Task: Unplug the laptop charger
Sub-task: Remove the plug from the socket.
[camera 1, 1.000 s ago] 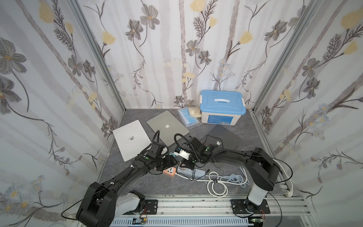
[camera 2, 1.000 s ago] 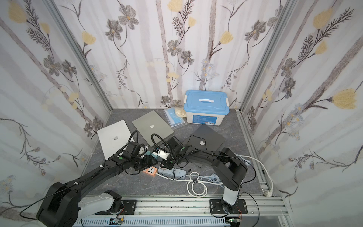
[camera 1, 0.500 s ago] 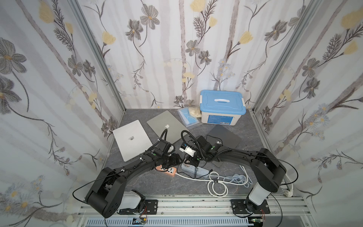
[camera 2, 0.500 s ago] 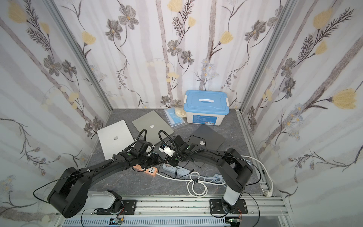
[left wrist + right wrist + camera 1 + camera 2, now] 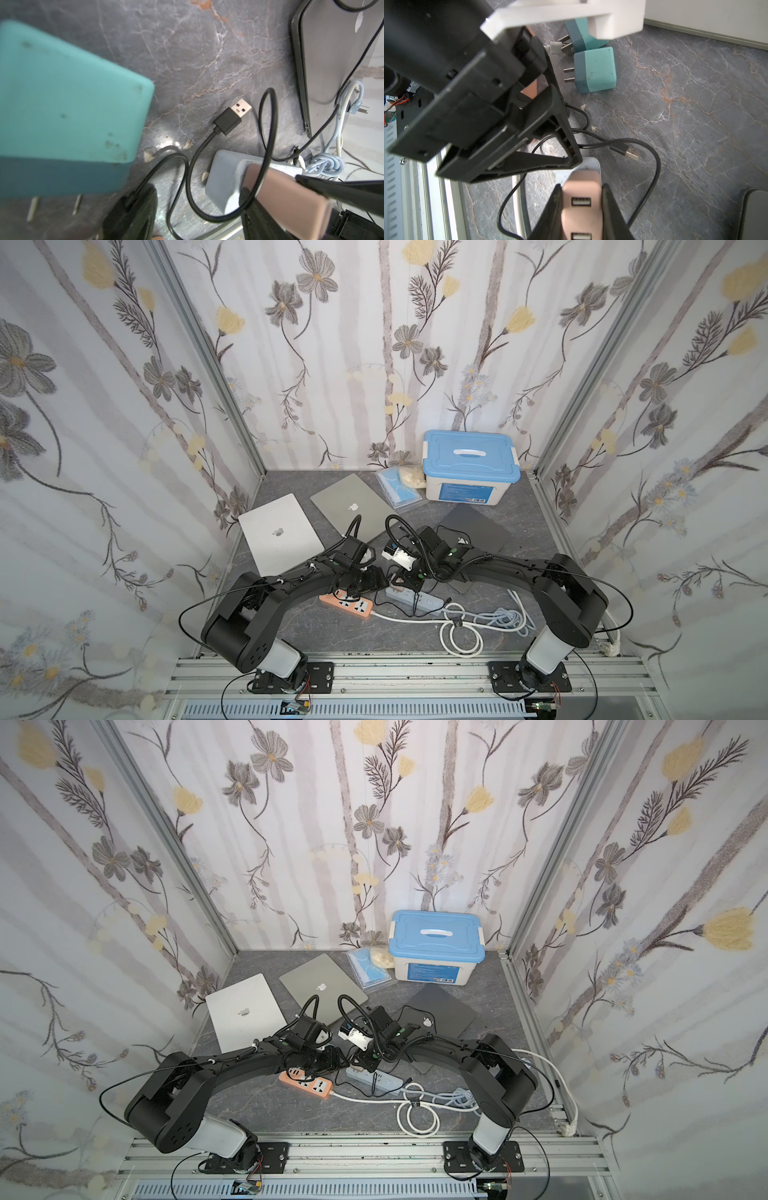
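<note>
The pink charger (image 5: 581, 209), gripped at the grey power strip (image 5: 222, 176)
The right end effector (image 5: 581, 188) clamps it, strip directly beneath; the left end effector (image 5: 193, 209), jaws apart, has edged in alongside, probably to brace the strip for the pull.

Bare counter (image 5: 374, 639) open between orange power strip (image 5: 351, 605) and rail, loose black cable (image 5: 654, 166) looping past the pink charger (image 5: 581, 207), two teal plugs (image 5: 593, 70) just beyond, laptops (image 5: 282, 531) crowding behind
</note>
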